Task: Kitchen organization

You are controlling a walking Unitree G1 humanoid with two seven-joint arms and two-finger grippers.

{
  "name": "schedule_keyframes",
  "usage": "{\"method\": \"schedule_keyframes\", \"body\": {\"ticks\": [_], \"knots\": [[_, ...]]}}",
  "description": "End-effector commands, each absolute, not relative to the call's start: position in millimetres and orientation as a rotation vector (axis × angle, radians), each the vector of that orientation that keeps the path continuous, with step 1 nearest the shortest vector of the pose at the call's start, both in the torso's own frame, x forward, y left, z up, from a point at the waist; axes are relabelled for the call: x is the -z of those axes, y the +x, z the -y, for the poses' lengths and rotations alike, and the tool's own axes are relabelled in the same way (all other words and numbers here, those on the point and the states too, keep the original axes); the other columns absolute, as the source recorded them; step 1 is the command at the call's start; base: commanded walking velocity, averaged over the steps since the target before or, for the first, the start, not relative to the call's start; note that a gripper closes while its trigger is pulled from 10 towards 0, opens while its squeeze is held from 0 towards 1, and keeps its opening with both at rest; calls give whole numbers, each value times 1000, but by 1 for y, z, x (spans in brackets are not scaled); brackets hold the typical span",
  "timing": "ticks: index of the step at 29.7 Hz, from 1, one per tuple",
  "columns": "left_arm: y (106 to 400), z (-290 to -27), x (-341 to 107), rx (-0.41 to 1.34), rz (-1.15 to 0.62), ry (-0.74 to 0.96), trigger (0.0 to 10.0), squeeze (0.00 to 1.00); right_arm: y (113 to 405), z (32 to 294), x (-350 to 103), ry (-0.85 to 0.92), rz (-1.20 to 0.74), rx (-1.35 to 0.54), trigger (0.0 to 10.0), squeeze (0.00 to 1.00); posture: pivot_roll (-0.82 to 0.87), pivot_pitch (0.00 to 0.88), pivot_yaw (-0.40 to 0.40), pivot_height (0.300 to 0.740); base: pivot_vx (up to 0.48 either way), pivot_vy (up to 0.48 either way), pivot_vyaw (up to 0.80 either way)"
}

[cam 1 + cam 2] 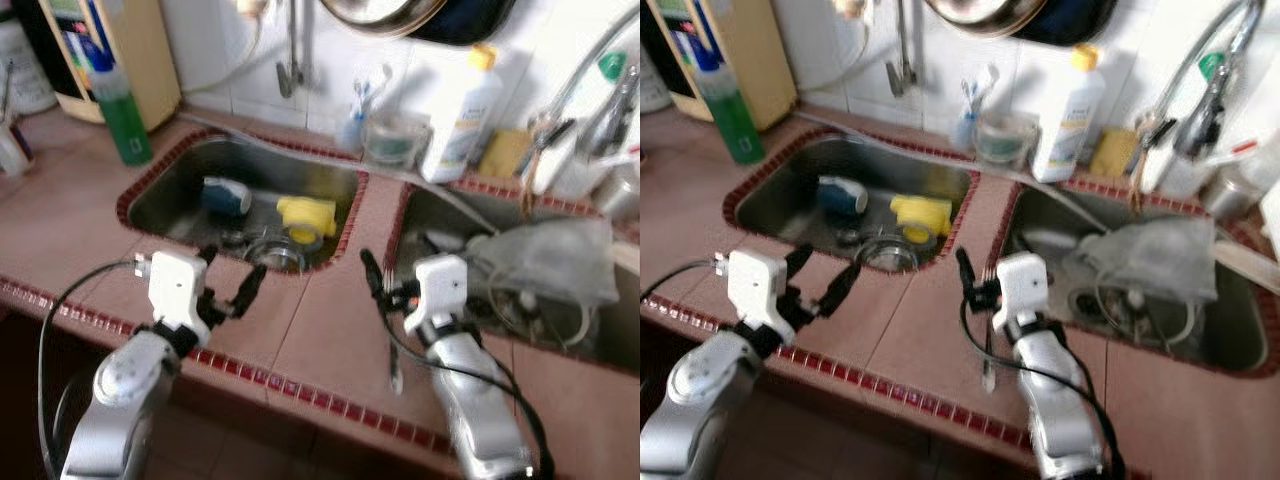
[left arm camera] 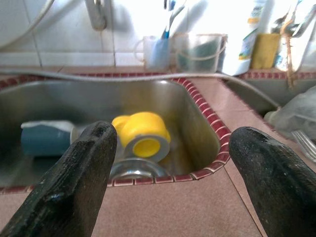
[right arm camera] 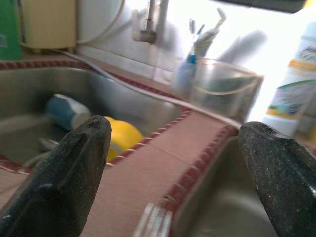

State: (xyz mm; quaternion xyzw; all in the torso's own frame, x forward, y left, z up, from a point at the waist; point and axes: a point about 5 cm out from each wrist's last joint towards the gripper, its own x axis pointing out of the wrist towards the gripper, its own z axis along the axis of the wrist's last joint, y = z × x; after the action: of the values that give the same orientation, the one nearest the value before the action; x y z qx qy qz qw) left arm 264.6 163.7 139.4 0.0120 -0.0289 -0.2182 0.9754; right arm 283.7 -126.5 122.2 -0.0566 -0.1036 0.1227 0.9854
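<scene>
Left gripper held wide open, empty, at counter edge just short of left sink. Yellow cup lying on side in basin, at 1 o'clock from gripper; blue cup at 12. Right gripper spread wide, empty, over tiled divider; fork lying beneath.

Risk: cup rolled away on curved steel if clipped by one finger; fork knocked off counter by right arm.
</scene>
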Motion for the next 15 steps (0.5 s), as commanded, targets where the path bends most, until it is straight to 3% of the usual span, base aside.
{"method": "schedule_keyframes", "body": {"ticks": [1,9,15], "knots": [[264,-166,-139,435,55,41,10000,0,284,124,-127,-114,223,-248,10000,0,-68,64,-10,740,0,0,0],[257,-166,-139,524,56,117,10000,0,285,121,-128,-101,214,-237,10000,0,-64,76,-17,740,0,0,0],[251,-160,-140,598,45,136,10000,0,284,102,-130,-5,172,-234,10000,0,-61,96,-15,740,0,0,0]]}}
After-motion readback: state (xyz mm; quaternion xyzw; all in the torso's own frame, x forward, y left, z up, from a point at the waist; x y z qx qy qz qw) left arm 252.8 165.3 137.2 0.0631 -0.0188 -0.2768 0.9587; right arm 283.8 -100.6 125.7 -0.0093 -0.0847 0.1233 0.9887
